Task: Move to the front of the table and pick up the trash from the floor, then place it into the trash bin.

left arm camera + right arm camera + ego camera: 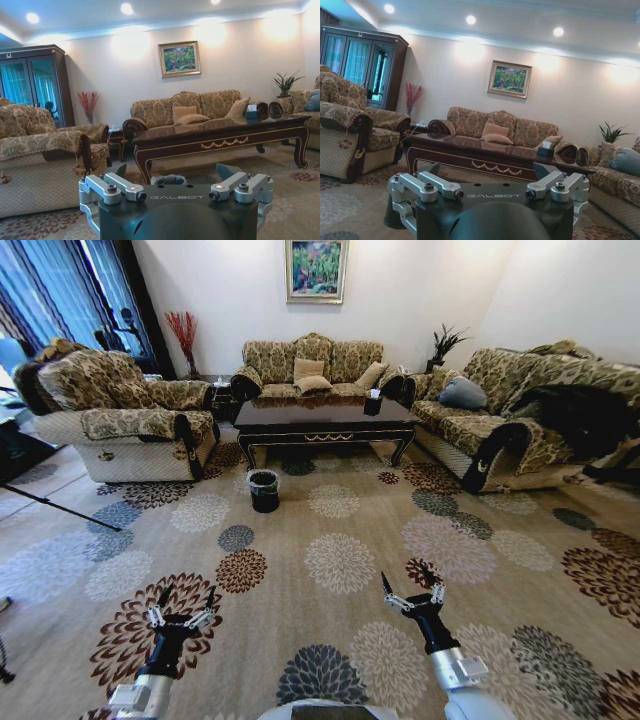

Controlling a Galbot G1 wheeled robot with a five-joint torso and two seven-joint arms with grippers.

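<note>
No trash is clear on the carpet [340,540] from this distance. Going by the task, it is probably small and light, so a pinch at the middle should be enough. The bin [264,490] stands left of centre in the head view, just before the table [326,420]; its bag looks soft and thin. The left gripper [181,613] at lower left and the right gripper [412,595] at lower right both hang with fingers spread wide and hold nothing. The carpet is flat and flowered, with sofas around and a painting [316,268] at top centre.
</note>
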